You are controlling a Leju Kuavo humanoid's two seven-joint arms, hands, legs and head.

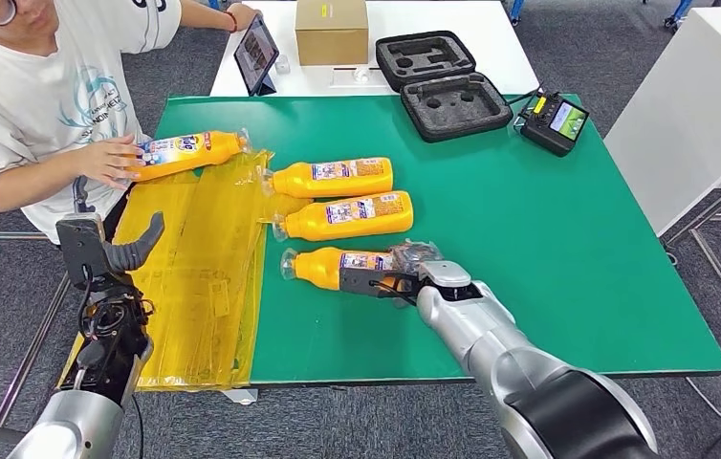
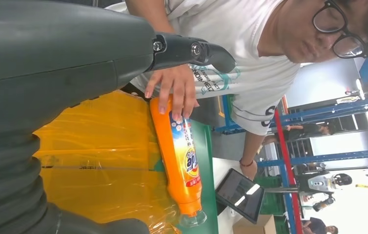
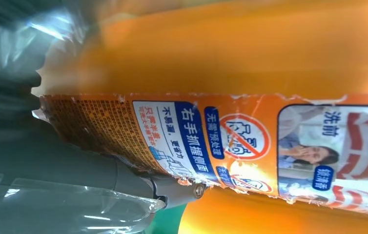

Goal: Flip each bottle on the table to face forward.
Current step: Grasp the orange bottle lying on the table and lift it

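Right now the nearest bottle lies on its side on the green table, back label up, base end wrapped by the right hand. Roll it about its long axis, grip firm, clear of the bottle beside it. The left hand hangs empty, fingers apart.

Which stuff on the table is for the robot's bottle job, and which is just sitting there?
For the job:
three orange plastic bottles lying on the green mat
orange bottle under a person's hand

Just lying about:
brown cardboard box
black foam case
black handheld controller
dark tablet
yellow plastic sheet
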